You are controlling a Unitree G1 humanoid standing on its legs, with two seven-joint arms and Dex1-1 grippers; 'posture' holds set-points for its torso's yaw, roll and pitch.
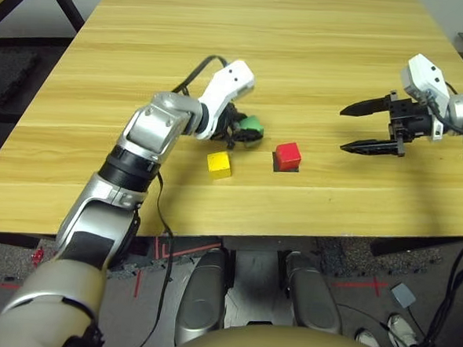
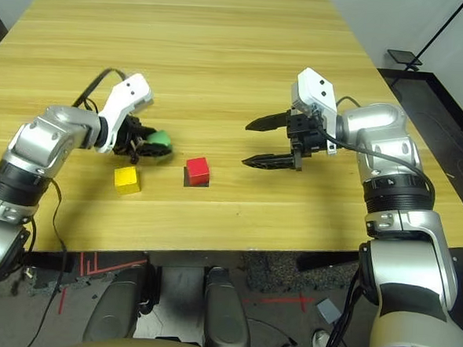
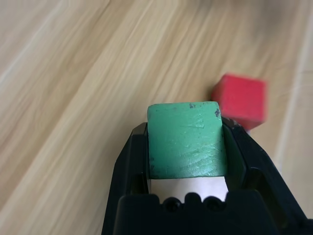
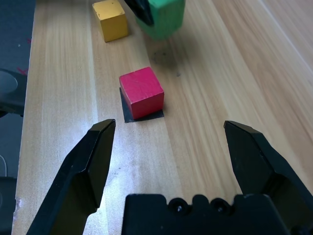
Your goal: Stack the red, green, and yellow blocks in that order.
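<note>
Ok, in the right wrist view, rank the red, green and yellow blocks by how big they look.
1. Matte red cube, nearest the camera and whole in view.
2. Matte yellow cube, farther off, so it looks smaller.
Unranked: light green cube, cut off at the picture's edge in the left gripper's jaws, so its size is unsure.

Wooden table (image 1: 317, 61) bears red block (image 1: 288, 154), yellow block (image 1: 219, 164).

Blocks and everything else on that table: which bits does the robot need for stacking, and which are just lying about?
Needed:
red block
green block, held in the left gripper
yellow block

Lying about:
black patch under the red block
</note>
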